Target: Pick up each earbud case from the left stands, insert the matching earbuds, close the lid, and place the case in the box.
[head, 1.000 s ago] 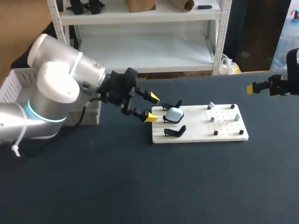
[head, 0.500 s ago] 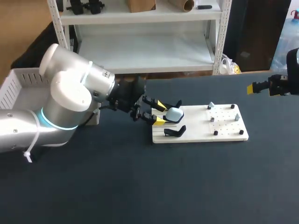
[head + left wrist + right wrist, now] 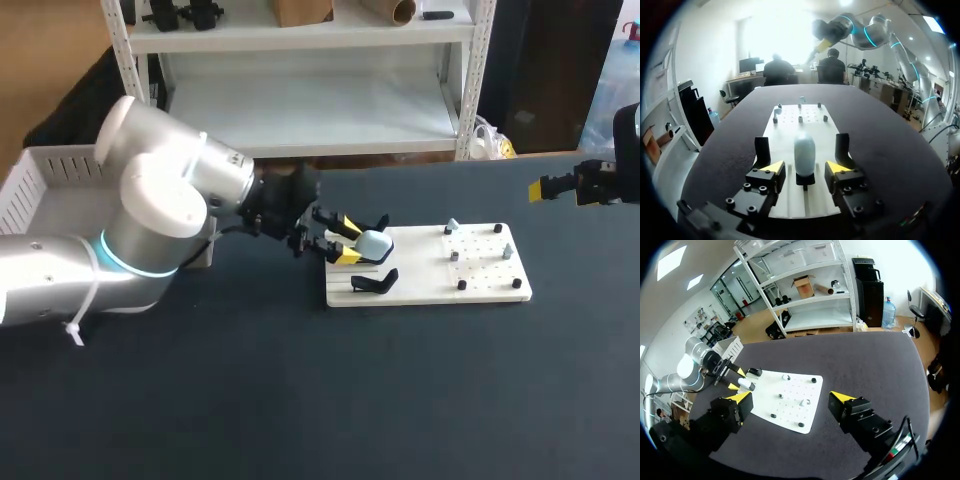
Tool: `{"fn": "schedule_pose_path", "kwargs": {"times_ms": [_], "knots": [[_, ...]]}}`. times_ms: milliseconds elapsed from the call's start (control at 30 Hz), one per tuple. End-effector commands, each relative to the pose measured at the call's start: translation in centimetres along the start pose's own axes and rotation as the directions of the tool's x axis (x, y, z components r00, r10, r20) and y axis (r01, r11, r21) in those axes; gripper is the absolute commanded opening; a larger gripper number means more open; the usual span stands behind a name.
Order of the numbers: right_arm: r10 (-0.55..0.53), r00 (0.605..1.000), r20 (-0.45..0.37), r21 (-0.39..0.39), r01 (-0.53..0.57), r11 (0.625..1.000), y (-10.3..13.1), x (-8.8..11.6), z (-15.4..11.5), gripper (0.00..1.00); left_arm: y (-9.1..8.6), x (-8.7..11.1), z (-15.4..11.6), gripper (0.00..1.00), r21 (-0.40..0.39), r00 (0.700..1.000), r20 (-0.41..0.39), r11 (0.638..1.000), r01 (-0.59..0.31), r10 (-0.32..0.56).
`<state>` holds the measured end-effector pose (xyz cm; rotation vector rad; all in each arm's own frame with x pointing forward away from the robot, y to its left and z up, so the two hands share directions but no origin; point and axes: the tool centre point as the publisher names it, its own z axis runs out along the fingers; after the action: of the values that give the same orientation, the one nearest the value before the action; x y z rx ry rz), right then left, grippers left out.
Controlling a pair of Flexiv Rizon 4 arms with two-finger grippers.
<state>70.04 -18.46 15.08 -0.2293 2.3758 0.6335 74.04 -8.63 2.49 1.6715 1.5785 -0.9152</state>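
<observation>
A pale blue earbud case [image 3: 375, 243] sits on the middle black stand at the left end of the white board [image 3: 490, 270]. Empty black stands [image 3: 376, 283] flank it. My left gripper [image 3: 347, 240] is level with the case, a yellow tip on each side. In the left wrist view the case [image 3: 804, 151] stands between the fingers of the left gripper [image 3: 804, 167] with a small gap at both sides, so it is open. Small earbuds [image 3: 452, 226] rest among pegs on the board's right half. My right gripper [image 3: 791, 399] hangs wide open and empty, high off the table's far right.
A white slatted box [image 3: 40, 180] stands at the table's left edge behind my left arm. Black pegs [image 3: 462, 285] stick up from the board. The dark tabletop [image 3: 400, 400] in front of the board is bare.
My left gripper has moved right to the middle stand, and its fingers have drawn closer together around the case. The right arm has stayed still.
</observation>
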Motion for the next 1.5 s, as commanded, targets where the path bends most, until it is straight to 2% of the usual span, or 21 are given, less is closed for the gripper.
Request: {"fn": "schedule_pose_path", "kwargs": {"times_ms": [33, 233, 500, 733, 1267, 1500], "knots": [[-0.001, 1.0, 0.0, -0.003, 0.001, 1.0, -0.1, 0.0, 0.0, 1.0, 0.8, 0.0, 0.6, 0.49, 0.006, 1.0, 0.001, 1.0, 0.0, 0.0], [-0.001, 1.0, 0.0, -0.003, 0.001, 1.0, -0.1, 0.0, 0.0, 1.0, 1.1, -0.2, 0.9, 0.47, 0.01, 1.0, 0.003, 1.0, 0.001, -0.001], [-0.001, 1.0, 0.0, -0.003, 0.001, 1.0, -0.1, 0.0, 0.0, 1.0, 0.9, -0.5, 1.2, 0.39, 0.019, 1.0, 0.006, 1.0, -0.005, 0.005], [-0.001, 1.0, 0.0, -0.003, 0.001, 1.0, -0.1, 0.0, 0.0, 1.0, 0.7, -0.4, 1.3, 0.38, 0.02, 1.0, 0.008, 1.0, -0.002, 0.002], [-0.001, 1.0, 0.0, -0.003, 0.001, 1.0, -0.1, 0.0, 0.0, 1.0, 0.2, -0.3, 1.5, 0.44, 0.01, 1.0, 0.014, 1.0, 0.002, -0.002], [-0.001, 1.0, 0.0, -0.003, 0.001, 1.0, -0.1, 0.0, 0.0, 1.0, 0.3, -0.1, 1.7, 0.43, 0.004, 1.0, 0.018, 1.0, 0.007, -0.007]]}}
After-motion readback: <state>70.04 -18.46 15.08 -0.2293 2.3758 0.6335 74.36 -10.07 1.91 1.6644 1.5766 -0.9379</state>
